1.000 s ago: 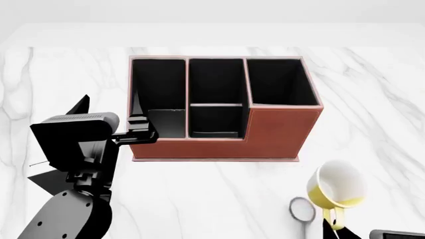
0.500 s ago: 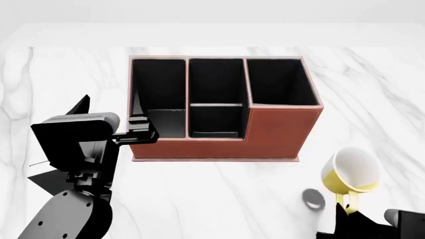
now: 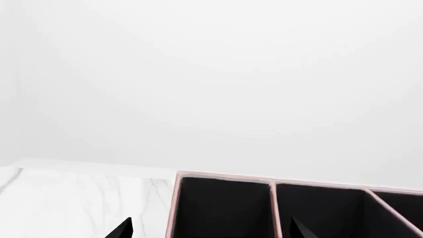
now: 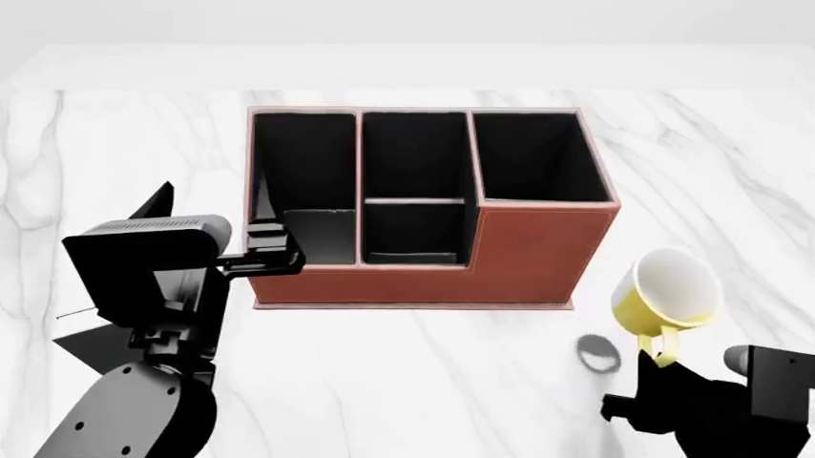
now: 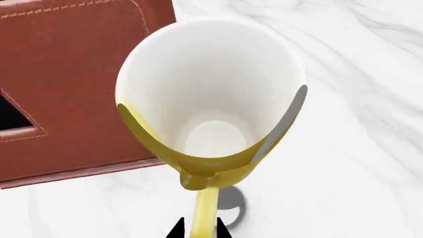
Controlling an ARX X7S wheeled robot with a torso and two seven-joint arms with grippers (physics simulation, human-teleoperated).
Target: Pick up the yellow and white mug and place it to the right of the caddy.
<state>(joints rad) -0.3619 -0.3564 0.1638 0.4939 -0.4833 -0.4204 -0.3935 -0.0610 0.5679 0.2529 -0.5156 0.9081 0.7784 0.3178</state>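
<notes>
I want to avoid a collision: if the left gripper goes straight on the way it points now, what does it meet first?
Probably the reddish-brown rectangular caddy: the left gripper points at its left end, and the left wrist view looks straight over its open black compartments. Exact depth is unclear.

Mug (image 5: 211, 99): smooth glazed look, yellow outside, white inside, soft sheen. Caddy (image 4: 535, 258): reddish-brown leather-like skin, matt, stitched seams along edges; compartments lined matt black. Table (image 4: 713, 172): white marble look with grey veins, smooth. Right gripper (image 5: 198, 229): matt black fingers.
</notes>
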